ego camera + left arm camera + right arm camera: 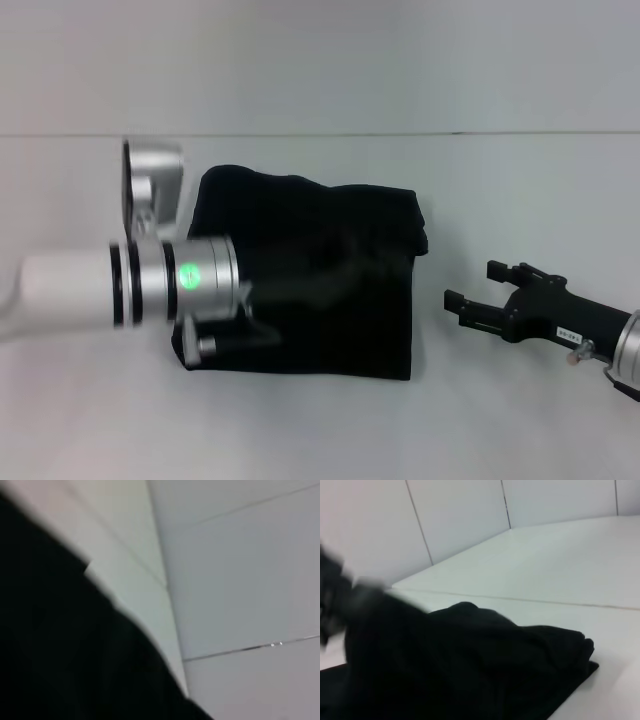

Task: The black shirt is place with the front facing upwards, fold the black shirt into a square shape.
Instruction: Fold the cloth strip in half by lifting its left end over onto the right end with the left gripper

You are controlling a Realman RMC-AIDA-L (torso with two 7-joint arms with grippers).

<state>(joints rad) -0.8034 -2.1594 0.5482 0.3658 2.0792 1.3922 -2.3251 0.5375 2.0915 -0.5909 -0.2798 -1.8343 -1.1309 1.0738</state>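
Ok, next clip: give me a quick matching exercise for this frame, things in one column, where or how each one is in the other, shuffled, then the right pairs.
Things:
1. black shirt
2. left gripper
3. right gripper
4. table

Places or states:
A. open, off the cloth on the robot's right side
B. white, bare around the cloth
C. over the cloth's right part, fingers hard to make out
D. folded into a rough square, lying mid-table

Pairs: 1-D, 2-C, 3-A, 4-B
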